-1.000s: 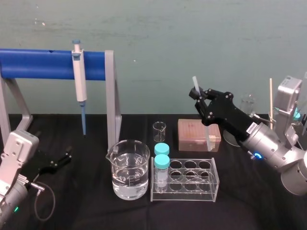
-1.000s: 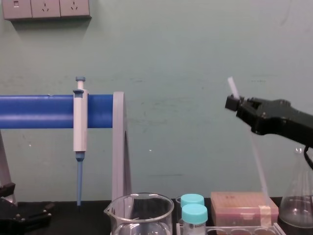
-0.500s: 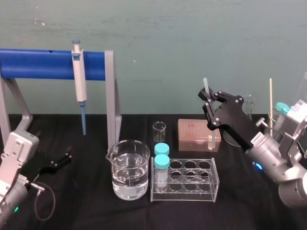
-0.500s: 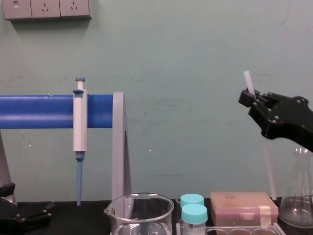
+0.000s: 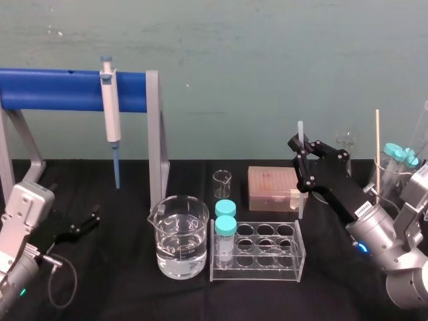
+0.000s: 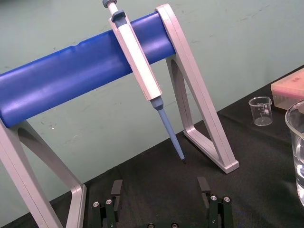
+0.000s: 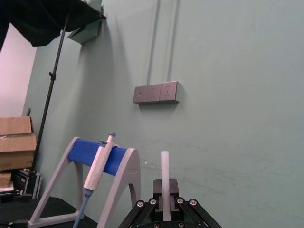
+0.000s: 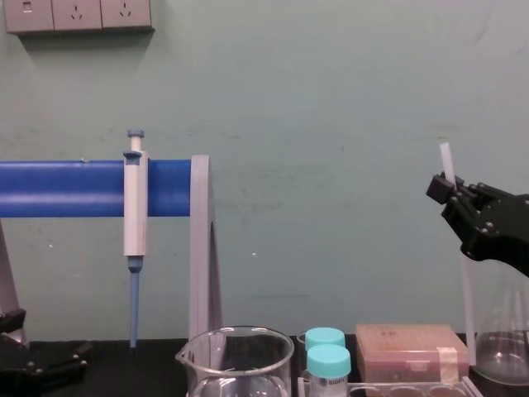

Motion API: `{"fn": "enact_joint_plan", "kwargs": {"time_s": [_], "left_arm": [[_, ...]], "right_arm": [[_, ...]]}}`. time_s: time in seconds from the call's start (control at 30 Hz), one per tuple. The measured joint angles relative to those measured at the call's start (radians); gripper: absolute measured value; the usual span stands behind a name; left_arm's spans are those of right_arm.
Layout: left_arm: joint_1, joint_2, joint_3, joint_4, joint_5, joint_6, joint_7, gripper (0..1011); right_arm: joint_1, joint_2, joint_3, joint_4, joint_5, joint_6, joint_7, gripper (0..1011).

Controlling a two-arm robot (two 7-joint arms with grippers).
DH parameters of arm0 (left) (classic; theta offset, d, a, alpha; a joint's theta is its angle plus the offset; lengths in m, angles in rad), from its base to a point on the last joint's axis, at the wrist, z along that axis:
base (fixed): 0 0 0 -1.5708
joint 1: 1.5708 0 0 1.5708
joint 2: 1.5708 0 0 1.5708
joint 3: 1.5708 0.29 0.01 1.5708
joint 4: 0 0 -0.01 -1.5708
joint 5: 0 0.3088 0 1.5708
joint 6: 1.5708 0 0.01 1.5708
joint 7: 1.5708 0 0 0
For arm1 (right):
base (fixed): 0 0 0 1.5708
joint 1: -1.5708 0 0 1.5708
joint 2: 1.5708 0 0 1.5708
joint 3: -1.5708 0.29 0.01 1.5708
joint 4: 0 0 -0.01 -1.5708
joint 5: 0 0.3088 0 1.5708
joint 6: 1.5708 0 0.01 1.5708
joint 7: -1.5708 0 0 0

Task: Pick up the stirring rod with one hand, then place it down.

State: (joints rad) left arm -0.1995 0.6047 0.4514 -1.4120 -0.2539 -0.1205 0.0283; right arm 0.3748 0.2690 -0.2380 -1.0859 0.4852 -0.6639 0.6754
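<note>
The stirring rod (image 5: 300, 170) is a thin whitish stick held nearly upright above the black table, just right of the pink box. My right gripper (image 5: 301, 152) is shut on its upper part, and a short end sticks out above the fingers. In the chest view the rod (image 8: 465, 289) runs down from the gripper (image 8: 450, 193) toward the flask. The right wrist view shows the rod (image 7: 165, 178) standing straight up between the closed fingertips. My left gripper (image 6: 160, 187) rests low at the table's left (image 5: 81, 225), open and holding nothing.
A water-filled beaker (image 5: 178, 235), a clear tube rack (image 5: 267, 253) with two teal-capped tubes (image 5: 225, 226), a small beaker (image 5: 222, 183) and a pink box (image 5: 273, 187) fill the middle. A pipette (image 5: 110, 114) hangs on the blue-barred stand (image 5: 60, 90). A flask (image 8: 501, 331) and a wooden stick (image 5: 377, 150) stand at the right.
My right gripper has carried the rod to the right and slightly lower, and the rod has swung from tilted to nearly upright. The left arm has not moved.
</note>
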Motion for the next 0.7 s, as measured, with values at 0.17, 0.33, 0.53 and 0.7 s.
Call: {"fn": "enact_joint_plan", "kwargs": {"time_s": [0.17, 0.33, 0.53, 0.7], "left_arm": [[0.000, 0.000, 0.000, 0.000, 0.000, 0.000, 0.000, 1000], [0.000, 0.000, 0.000, 0.000, 0.000, 0.000, 0.000, 1000], [0.000, 0.000, 0.000, 0.000, 0.000, 0.000, 0.000, 1000], [0.000, 0.000, 0.000, 0.000, 0.000, 0.000, 0.000, 1000]], "right_arm": [[-0.007, -0.008, 0.013, 0.000, -0.007, 0.005, 0.000, 72], [-0.007, -0.007, 0.014, 0.000, -0.008, 0.006, -0.001, 72], [-0.006, -0.007, 0.012, -0.001, -0.008, 0.007, -0.001, 72], [-0.006, -0.006, 0.011, -0.001, -0.008, 0.008, -0.002, 72]]}}
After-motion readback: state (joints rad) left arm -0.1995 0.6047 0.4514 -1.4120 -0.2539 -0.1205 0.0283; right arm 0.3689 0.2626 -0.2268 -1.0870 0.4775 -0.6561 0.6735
